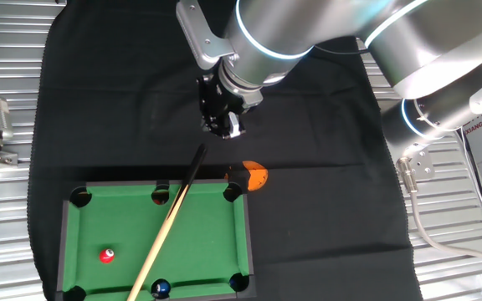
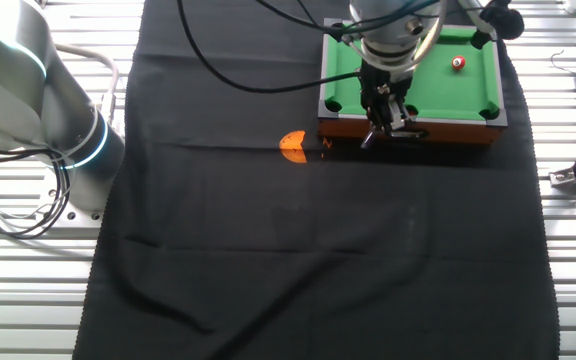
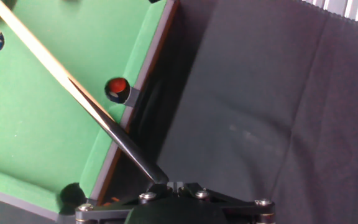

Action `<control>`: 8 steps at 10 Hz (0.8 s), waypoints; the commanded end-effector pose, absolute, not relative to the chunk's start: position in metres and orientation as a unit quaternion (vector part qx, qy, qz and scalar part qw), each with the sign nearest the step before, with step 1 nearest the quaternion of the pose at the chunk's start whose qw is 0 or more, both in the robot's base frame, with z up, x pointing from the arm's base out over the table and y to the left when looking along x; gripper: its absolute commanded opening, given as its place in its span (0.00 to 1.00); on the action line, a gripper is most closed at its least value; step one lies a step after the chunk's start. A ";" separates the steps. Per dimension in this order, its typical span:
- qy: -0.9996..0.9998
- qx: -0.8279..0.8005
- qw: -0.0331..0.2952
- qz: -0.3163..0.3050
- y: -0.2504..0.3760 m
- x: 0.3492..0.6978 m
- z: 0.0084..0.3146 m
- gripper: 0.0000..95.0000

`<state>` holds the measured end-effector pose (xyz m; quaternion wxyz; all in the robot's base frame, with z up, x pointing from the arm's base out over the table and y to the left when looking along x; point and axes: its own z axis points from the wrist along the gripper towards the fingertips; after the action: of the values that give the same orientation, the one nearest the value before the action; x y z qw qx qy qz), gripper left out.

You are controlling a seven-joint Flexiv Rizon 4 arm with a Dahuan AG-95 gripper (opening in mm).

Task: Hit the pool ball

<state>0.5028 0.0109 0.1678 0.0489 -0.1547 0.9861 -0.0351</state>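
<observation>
Now lining up the cue over the small pool table (image 1: 72, 242).
Gripper (image 1: 222, 122), whose jaw state I cannot tell, hangs beyond the table's far rail; cue (image 1: 174, 219) slants across the felt, red ball (image 1: 107, 255) lying off its line near the table's left rail.

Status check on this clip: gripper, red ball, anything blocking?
Gripper above cue butt, grip state unclear. Cue lies across the felt. Red pool ball sits clear of cue. Blue ball near cue tip.

Arm bent low, claw (image 1: 222, 125) pointing straight down.
</observation>
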 end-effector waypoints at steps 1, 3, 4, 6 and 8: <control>0.986 -0.154 0.048 -0.035 0.011 0.503 0.167 0.00; 0.986 -0.154 0.049 -0.034 0.011 0.504 0.167 0.00; 0.986 -0.154 0.048 -0.033 0.011 0.504 0.167 0.00; 0.985 -0.161 0.048 -0.030 0.012 0.506 0.168 0.00; 0.981 -0.189 0.042 -0.031 0.021 0.509 0.166 0.00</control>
<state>0.5082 0.0198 0.1668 0.0436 -0.1806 0.9821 -0.0304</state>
